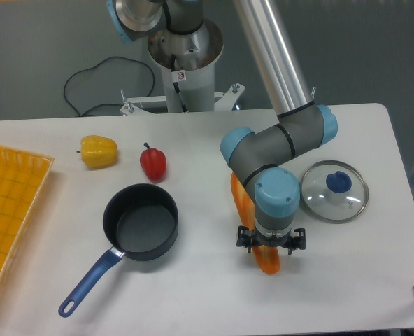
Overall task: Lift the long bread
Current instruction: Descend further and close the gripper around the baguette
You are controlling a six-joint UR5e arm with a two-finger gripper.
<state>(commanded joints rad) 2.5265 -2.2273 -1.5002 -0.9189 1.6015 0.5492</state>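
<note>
Fixed camera: the long bread (266,260) lay on the table (193,280), between the black saucepan (140,222) on the left and the glass lid (334,191) on the right. The gripper (270,244) stood directly over the bread's near half; its fingers were visible, spread open on either side of the bread. Risk judged: an off-centre grasp could let the long loaf tilt or slip free on lifting.

A white bench (193,287) is loaded with a long bread (266,260), black pan (140,224), glass lid (335,190), two peppers (153,162) and a yellow tray (8,210).
</note>
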